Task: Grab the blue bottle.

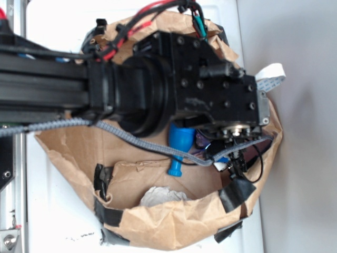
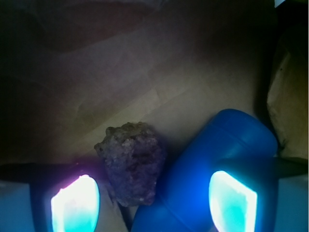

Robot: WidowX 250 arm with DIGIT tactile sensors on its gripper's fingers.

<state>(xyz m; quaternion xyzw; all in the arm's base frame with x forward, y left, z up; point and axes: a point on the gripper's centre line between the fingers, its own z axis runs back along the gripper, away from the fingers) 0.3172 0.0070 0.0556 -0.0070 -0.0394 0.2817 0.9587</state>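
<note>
White worktop (image 1: 58, 211) carried a torn brown paper bag (image 1: 174, 224), its rim patched with black tape (image 1: 234, 192), and I noted the scene from two views. From the exterior view, the black arm (image 1: 174, 74) reached from the left edge of the frame over the bag's opening and hid most of what lay inside. A grey braided cable (image 1: 131, 139) drooped from the arm across the bag. Below the arm I saw the blue bottle (image 1: 179, 145) inside the bag, its narrow neck and flared lip towards the bag's near taped wall. A crumpled white piece (image 1: 160, 196) lay against that same wall, apart from the bottle's lip.

From the wrist view, the end effector (image 2: 154, 200) sat low over the bag floor. Its two fingers (image 2: 75, 205) appeared at the bottom corners of the view, glowing pale cyan, with a wide gap between them; I logged the end effector as released, gripping nothing. The blue bottle filled the lower right, its rounded body partly behind the right finger and seemingly touching it. A brown lump (image 2: 133, 164), rough and grainy, lay in the gap between the fingers, just beside the bottle's left flank; contact between them I could not tell. The paper floor beyond was dim and creased.
</note>
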